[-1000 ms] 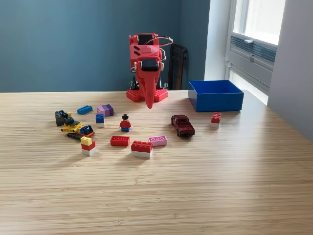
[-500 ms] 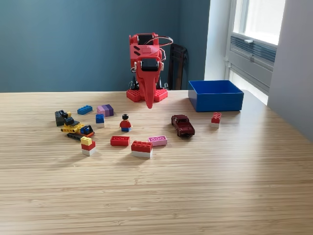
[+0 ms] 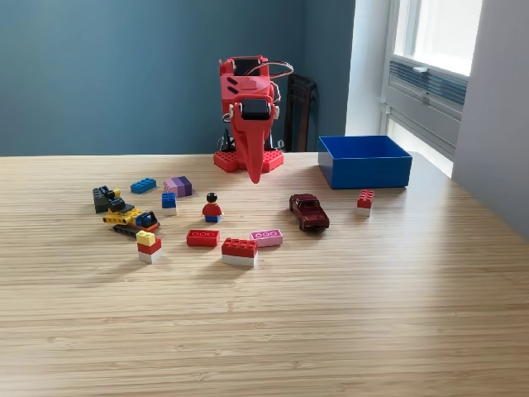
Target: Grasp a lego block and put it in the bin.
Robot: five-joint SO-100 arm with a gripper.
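Exterior view: the red arm sits folded at the far side of the tabletop point(image 3: 331, 314), its claw point(image 3: 254, 176) pointing down, pressed narrow and holding nothing. Lego blocks lie scattered in front, among them a red-on-white block point(image 3: 239, 251) and a pink block point(image 3: 266, 238). Off to the view's right sits the blue bin point(image 3: 364, 161).

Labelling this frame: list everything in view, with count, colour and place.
bin: 1, bright blue, exterior view's right, rear.
toy car: 1, dark red, centre-right.
red-and-white block: 1, right of the car.
pink brick: 1, centre.
red bricks: 2, front centre, one on a white base.
minifigure: 1, red torso, centre-left.
mixed bricks: several, far left.
table: 1, light wood.
gripper: 1, red, pointing down over the table, empty.
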